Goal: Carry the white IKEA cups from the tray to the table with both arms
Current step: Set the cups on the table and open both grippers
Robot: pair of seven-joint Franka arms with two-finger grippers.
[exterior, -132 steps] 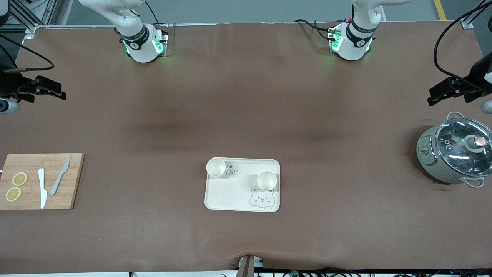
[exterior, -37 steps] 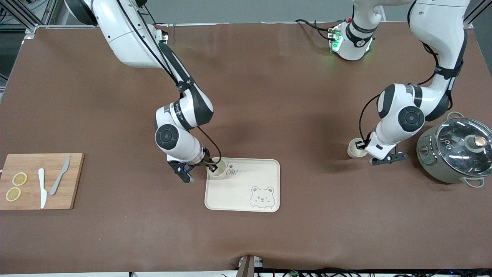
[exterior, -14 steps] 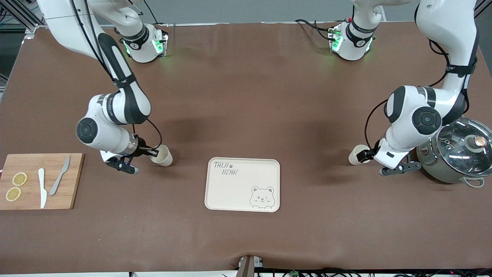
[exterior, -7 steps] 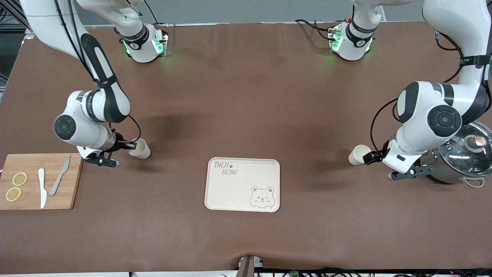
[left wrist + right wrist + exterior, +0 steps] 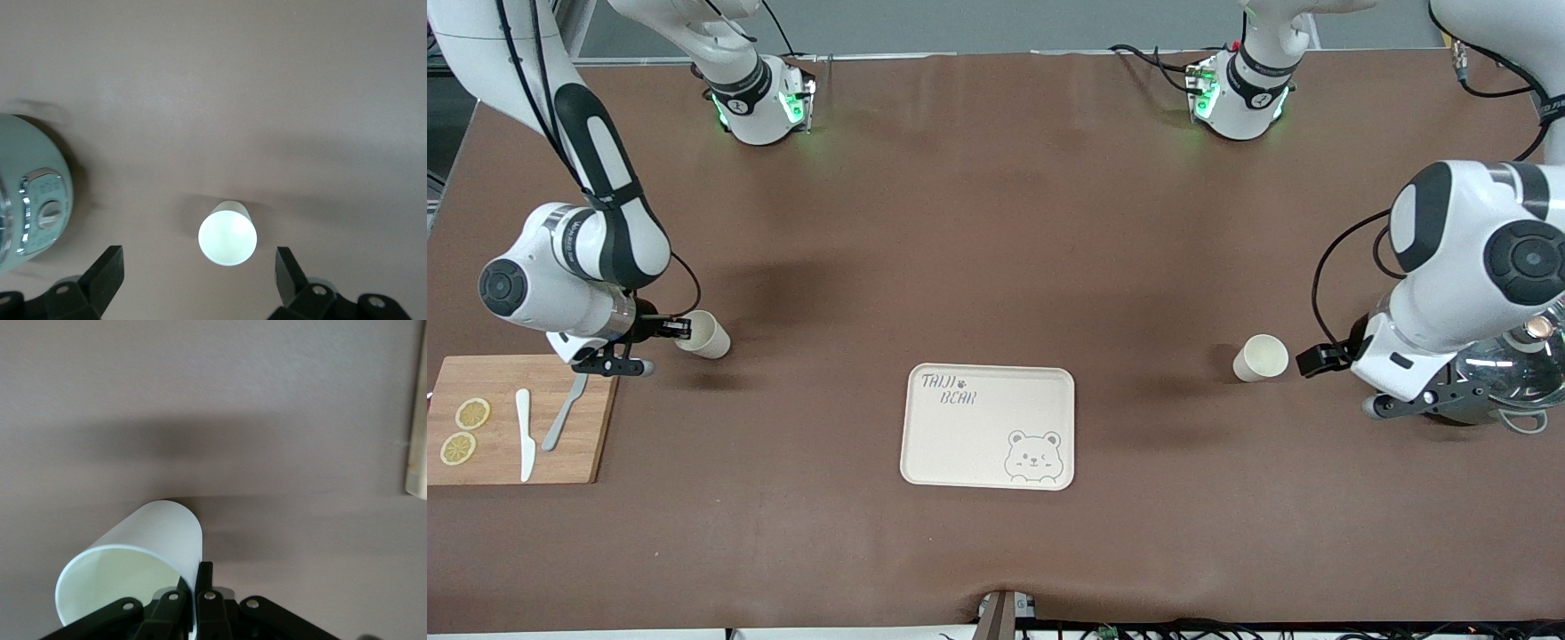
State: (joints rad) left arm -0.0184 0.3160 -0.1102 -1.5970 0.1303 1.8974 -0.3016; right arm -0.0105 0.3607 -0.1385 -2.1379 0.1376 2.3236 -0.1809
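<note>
One white cup (image 5: 1261, 357) stands upright and free on the table, between the bear tray (image 5: 960, 449) and the pot. My left gripper (image 5: 1319, 358) is open beside it on the pot's side; in the left wrist view the cup (image 5: 227, 233) sits ahead of the wide-apart fingers (image 5: 107, 273), untouched. My right gripper (image 5: 680, 331) is shut on the rim of the second white cup (image 5: 704, 335) and holds it tilted over the table next to the cutting board. The right wrist view shows the fingers (image 5: 203, 583) pinching that cup's wall (image 5: 133, 563).
A wooden cutting board (image 5: 596, 418) with two knives and lemon slices lies at the right arm's end. A grey-green pot with a glass lid (image 5: 1516, 364), partly under the left arm, stands at the left arm's end; its body shows in the left wrist view (image 5: 27, 193).
My right gripper has carried its cup from the tray toward the cutting board. My left gripper has let go of the other cup, drawn back toward the pot and risen; that cup stays put.
</note>
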